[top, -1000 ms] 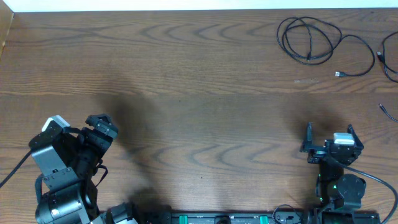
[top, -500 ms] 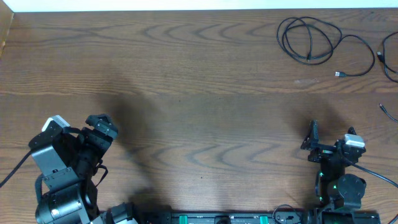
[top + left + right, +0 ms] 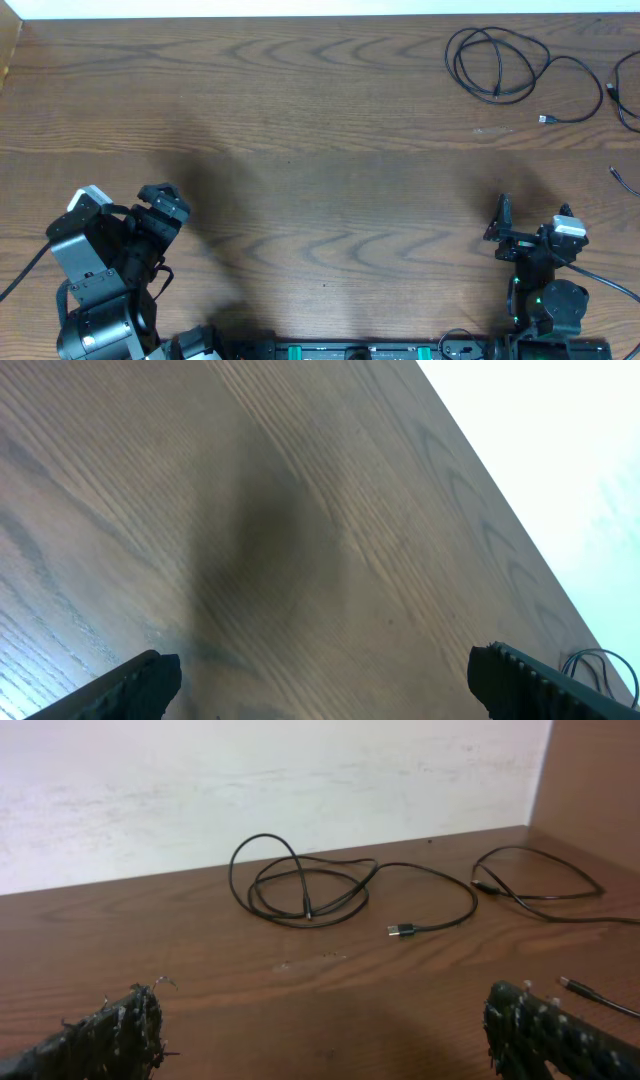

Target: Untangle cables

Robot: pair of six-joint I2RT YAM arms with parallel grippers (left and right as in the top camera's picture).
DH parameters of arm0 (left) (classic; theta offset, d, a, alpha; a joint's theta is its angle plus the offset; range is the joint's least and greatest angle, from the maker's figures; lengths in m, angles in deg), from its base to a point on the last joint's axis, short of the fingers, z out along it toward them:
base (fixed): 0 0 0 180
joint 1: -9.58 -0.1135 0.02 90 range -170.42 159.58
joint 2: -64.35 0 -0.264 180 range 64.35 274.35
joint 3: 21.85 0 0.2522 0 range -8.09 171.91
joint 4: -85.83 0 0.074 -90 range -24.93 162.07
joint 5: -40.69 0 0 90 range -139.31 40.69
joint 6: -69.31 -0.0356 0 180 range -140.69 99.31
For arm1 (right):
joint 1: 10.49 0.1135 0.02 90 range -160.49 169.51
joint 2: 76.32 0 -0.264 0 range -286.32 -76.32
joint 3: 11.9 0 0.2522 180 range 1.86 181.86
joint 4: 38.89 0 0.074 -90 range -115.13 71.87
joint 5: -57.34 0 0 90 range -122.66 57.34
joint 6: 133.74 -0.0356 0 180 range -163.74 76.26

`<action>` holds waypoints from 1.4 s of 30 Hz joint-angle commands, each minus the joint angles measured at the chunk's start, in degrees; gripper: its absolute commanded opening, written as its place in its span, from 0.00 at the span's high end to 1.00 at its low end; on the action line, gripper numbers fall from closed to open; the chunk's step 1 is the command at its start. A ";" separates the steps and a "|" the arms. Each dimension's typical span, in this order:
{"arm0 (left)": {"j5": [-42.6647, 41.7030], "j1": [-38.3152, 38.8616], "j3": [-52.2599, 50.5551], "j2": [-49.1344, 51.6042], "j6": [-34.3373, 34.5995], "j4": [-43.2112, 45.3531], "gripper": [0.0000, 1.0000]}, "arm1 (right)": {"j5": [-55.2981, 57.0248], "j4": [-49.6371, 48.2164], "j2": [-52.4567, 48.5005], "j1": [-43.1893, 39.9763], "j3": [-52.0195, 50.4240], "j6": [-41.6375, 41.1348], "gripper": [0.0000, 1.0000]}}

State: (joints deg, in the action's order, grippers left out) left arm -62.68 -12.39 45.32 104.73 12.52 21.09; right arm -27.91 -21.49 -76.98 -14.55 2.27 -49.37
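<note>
**Overhead view.** The coiled black cable (image 3: 497, 75) lies at the far right of the table (image 3: 300, 130). Its tail runs rightward to a plug end (image 3: 548, 119). A second black cable (image 3: 615, 95) lies at the right edge. The right gripper (image 3: 530, 218) sits at the near edge, almost directly in line with the coil. The left gripper (image 3: 160, 208) sits near left, well apart from every cable.

**Left wrist view.** The left gripper (image 3: 320, 685) has its jaws spread wide over bare wood and holds nothing. Only a sliver of cable (image 3: 590, 660) shows at the lower right.

**Right wrist view.** The right gripper (image 3: 325, 1040) has its jaws wide apart and empty. The coiled black cable (image 3: 300, 890) lies straight ahead, its long axis across the view. The plug end (image 3: 400, 930) is nearer, and the second black cable (image 3: 487, 885) lies ahead to the right. Judgement: the right arm is nearer, and the reach runs forward.
</note>
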 commanded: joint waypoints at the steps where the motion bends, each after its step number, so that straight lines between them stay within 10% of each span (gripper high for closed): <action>1: 0.37 -0.24 1.46 -0.04 0.26 -0.02 0.04 | 0.70 0.22 0.42 -0.24 -0.11 0.55 0.01; 42: 0.42 -0.07 1.42 -0.11 0.26 0.00 0.04 | 0.70 0.20 0.37 0.63 -0.11 0.55 0.01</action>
State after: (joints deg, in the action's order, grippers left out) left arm -62.68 -12.39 45.32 104.73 12.52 21.06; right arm -27.91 -21.49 -76.98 -14.11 2.27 -49.34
